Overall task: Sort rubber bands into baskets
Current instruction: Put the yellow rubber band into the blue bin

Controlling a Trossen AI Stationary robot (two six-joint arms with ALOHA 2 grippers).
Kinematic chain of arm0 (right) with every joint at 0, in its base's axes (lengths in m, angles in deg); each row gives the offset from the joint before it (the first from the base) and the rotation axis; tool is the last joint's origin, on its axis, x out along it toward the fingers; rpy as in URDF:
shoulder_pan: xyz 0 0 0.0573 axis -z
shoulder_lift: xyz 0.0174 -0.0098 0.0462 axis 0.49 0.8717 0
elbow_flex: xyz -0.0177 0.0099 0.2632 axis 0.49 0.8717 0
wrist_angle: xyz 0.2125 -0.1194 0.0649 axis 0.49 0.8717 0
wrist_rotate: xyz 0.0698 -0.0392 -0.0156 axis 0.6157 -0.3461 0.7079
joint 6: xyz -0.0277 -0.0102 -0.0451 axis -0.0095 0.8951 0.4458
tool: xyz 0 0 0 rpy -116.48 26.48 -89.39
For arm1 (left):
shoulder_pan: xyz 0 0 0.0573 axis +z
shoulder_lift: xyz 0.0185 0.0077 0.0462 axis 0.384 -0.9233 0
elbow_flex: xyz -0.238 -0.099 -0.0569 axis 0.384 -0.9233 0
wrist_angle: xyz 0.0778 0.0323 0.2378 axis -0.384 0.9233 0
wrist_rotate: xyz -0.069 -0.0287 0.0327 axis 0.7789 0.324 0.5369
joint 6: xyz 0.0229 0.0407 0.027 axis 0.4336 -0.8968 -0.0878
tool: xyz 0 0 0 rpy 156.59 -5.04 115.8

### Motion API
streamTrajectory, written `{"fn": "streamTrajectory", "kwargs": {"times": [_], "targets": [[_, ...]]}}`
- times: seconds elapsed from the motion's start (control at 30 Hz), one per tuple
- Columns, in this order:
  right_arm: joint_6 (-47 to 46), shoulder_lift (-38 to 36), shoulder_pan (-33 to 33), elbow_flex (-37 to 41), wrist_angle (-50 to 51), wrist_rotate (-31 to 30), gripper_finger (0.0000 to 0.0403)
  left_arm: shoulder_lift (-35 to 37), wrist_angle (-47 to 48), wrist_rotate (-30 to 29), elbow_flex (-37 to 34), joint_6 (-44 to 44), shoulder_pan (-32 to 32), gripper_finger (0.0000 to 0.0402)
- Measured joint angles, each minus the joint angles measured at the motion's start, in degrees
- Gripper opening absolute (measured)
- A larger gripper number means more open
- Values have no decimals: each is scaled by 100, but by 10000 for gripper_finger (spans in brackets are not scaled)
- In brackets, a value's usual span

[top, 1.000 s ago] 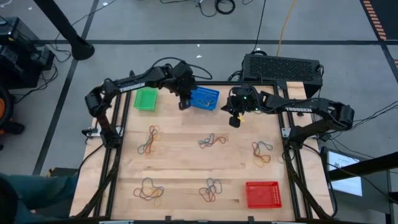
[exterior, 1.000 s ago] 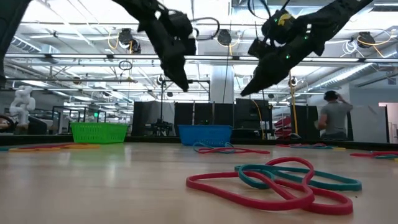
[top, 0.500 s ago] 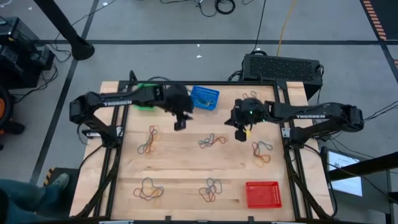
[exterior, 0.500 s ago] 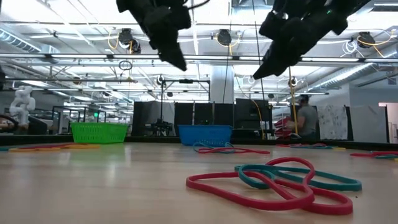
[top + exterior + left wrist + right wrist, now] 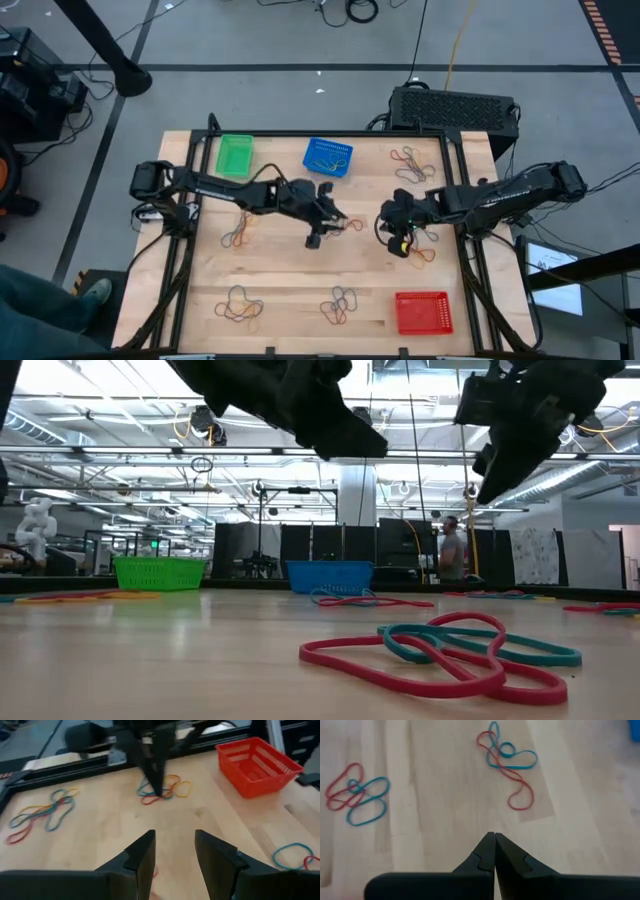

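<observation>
Early days, I'd say: a few rubber bands point(image 5: 338, 302) lie in the blue basket point(image 5: 328, 157), most sit in heaps across the surface point(image 5: 290, 270). Left claw point(image 5: 318, 236) open mid-surface, right claw point(image 5: 402, 244) shut, both empty

The worktop point(image 5: 300, 270) was pale planked wood with a smooth, faintly glossy finish. The baskets point(image 5: 423, 312) looked like shiny plastic mesh. The bands point(image 5: 440, 650) were smooth matt rubber. Both claws' fingers point(image 5: 142, 860) were matt black plastic.
</observation>
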Motion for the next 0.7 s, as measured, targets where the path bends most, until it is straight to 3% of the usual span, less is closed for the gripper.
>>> {"fn": "streamTrajectory", "kwargs": {"times": [0.13, 0.33, 0.47, 0.7], "targets": [[-58, 18, -218, 1, -285, -464, 0, 44, 1092, -479, 0, 224, -137, 146], [377, 209, -365, 204, -1734, -1212, 0, 259, 3279, -1305, 6, 1200, -104, 146], [827, 518, -373, 308, -2586, -1204, 0, 402, 4807, -1620, 4, 1658, 52, 146], [1284, 1280, -370, 332, -3464, -1164, 0, 789, 6206, -1633, -8, 2137, 363, 146]]}}
